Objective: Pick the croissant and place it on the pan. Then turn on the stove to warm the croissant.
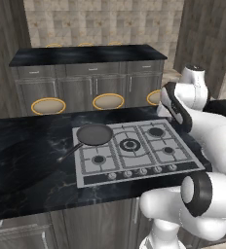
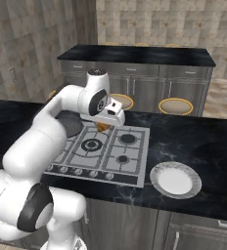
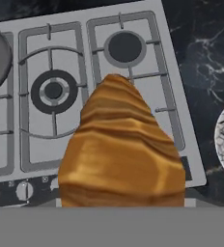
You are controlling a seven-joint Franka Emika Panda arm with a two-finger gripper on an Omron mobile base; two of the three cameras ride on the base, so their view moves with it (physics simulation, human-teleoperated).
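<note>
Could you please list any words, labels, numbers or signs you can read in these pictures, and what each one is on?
No readable text anywhere.
Small marks beside the round front knobs of the flat silver-grey gas cooktop: too small and blurred to read.
The golden-brown crescent croissant and the white round plate carry none.

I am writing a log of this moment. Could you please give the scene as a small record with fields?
croissant: held in the gripper, up above the stove
pan: on the stove's far left burner, nothing in it
plate: on the counter, right of the stove, nothing on it
knobs: row along the stove's front edge, untouched
task state: croissant picked, not yet on the pan
</note>
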